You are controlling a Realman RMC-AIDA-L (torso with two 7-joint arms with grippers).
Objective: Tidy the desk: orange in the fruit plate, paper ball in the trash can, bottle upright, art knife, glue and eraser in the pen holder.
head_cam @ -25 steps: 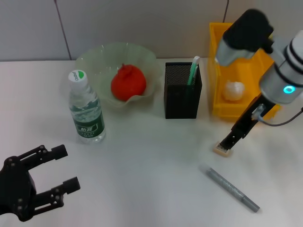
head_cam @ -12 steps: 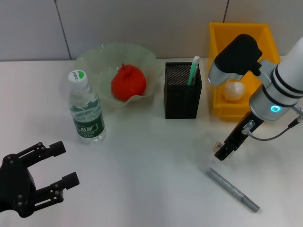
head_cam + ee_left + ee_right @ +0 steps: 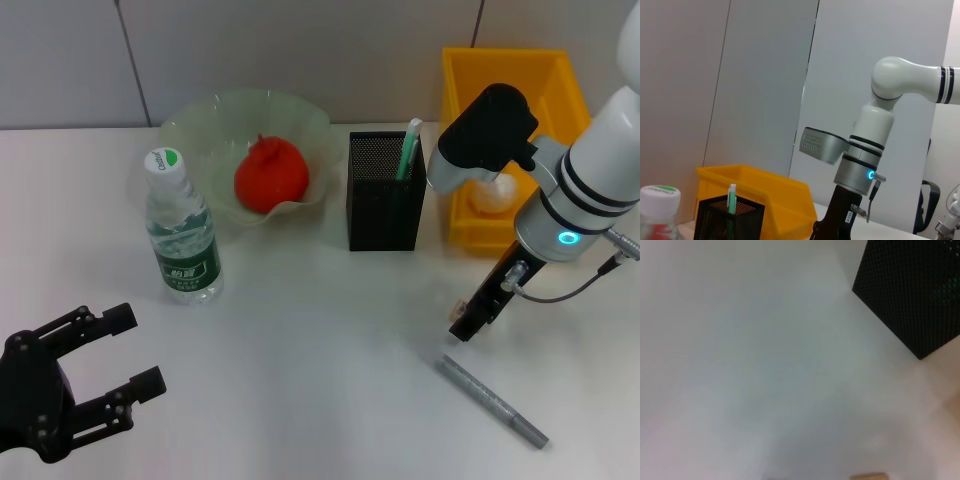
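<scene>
Head view: right gripper above table.

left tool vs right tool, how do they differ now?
The left tool is open and holds nothing, above the near left of the table. The right tool points down by the grey art knife, on the right. Both are black.

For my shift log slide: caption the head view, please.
Right claw low over the desk beside the art knife; orange in fruit plate, bottle upright.
</scene>
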